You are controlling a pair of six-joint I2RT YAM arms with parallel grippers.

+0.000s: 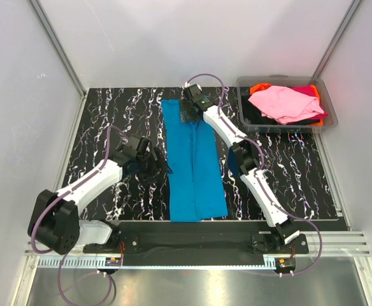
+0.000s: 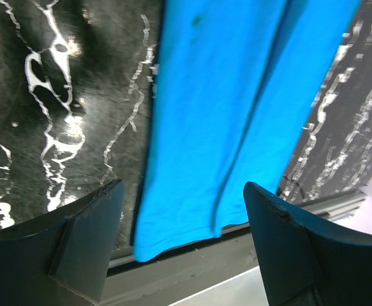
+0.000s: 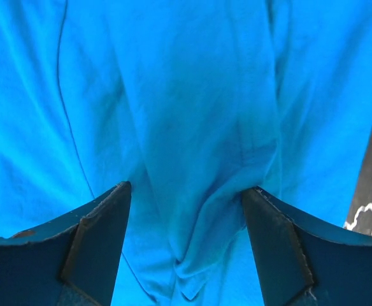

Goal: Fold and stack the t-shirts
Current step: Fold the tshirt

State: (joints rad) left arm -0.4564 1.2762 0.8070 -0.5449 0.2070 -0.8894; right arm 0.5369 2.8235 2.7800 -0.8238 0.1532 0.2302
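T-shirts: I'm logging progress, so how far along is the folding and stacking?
Done: the blue shirt lies folded into a long strip. In hand: the right hand, open, sits over its far end; the left hand, open, is beside its left edge. Left: the cross folds, plus the pink shirt and others heaped in the bin.

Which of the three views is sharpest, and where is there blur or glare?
Top external is sharpest and evenly lit, the turquoise t-shirt crisp-edged. Left wrist is softest: white veins of the table smear and glare. Right wrist: the shirt fills the frame, darker in its creases.
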